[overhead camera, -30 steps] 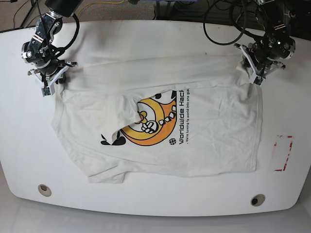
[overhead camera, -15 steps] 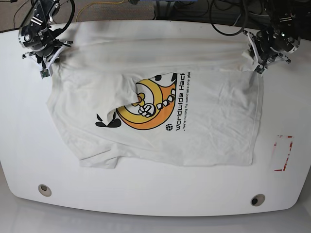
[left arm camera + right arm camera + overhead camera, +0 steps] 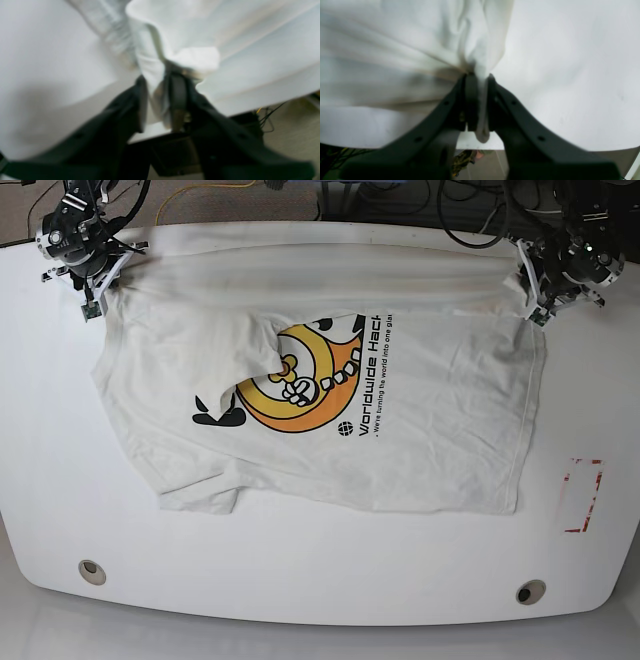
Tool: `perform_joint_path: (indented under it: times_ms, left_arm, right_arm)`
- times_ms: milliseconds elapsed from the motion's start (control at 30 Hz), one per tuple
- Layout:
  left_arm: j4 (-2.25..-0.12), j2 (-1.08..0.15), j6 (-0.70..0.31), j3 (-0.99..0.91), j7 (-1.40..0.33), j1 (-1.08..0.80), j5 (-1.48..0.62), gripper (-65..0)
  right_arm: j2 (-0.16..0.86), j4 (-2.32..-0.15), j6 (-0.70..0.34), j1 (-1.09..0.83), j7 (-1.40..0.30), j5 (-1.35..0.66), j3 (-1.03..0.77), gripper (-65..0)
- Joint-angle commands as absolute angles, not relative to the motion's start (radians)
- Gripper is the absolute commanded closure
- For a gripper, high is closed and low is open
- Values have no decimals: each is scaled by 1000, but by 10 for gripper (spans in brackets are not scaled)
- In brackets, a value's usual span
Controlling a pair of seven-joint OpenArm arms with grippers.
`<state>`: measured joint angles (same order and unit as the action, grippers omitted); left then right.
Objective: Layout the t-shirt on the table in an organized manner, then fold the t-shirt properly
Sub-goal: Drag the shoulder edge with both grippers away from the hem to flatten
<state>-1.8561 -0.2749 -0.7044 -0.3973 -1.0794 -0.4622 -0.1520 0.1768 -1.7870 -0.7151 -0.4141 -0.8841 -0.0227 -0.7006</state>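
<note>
The white t-shirt (image 3: 420, 430) lies spread on the table (image 3: 300, 580), its orange-yellow graphic (image 3: 300, 390) facing up. A sleeve (image 3: 245, 350) is folded over part of the graphic. My right gripper (image 3: 95, 285) at the far left corner is shut on a bunched fold of the t-shirt (image 3: 475, 50), pinched between the fingers (image 3: 470, 100). My left gripper (image 3: 540, 295) at the far right corner has its jaws parted; in the blurred left wrist view a fold of cloth (image 3: 155, 75) still hangs loosely inside the left gripper (image 3: 157, 80).
A red-outlined rectangle (image 3: 582, 495) marks the table at right. Two metal grommets (image 3: 92, 571) (image 3: 530, 591) sit near the front edge. Both grippers are close to the table's far edge (image 3: 155, 130), with cables and floor beyond it.
Both grippers moved toward the far edge, dragging the t-shirt's top edge with them and stretching it straight. The left gripper's jaws have spread apart.
</note>
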Motion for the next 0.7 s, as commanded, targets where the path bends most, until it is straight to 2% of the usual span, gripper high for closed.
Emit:
perform_joint_path:
  times_ms: [0, 167, 333, 400, 500, 533, 667]
  left_arm:
    - [-1888, -288, -698, -404, -1115, -472, -107, -236]
    - [-1920, -288, -698, -404, -1139, -484, -107, -285]
    - [-1934, -288, -698, -404, -1181, -487, -108, -300]
    - [-1943, -288, -698, -404, -1184, -487, -108, -307]
    - [-1957, -288, -698, -404, -1184, -487, -108, -326]
    - [-1957, -288, -698, -404, -1184, -487, -108, -337]
    - [-1965, -291, -698, -406, -1184, -486, -108, -351]
  right_arm:
    - [197, -1808, -698, -427, -883, 4, -713, -35]
    - [182, -1810, -698, -433, -883, 7, -713, -35]
    - [177, -1810, -698, -435, -883, 8, -713, -35]
    - [177, -1810, -698, -437, -883, 8, -713, -54]
    - [177, -1819, -698, -437, -883, 8, -713, -151]
    - [176, -1830, -698, -437, -883, 10, -713, -217]
    - [168, -1868, -698, -450, -885, 10, -716, -393]
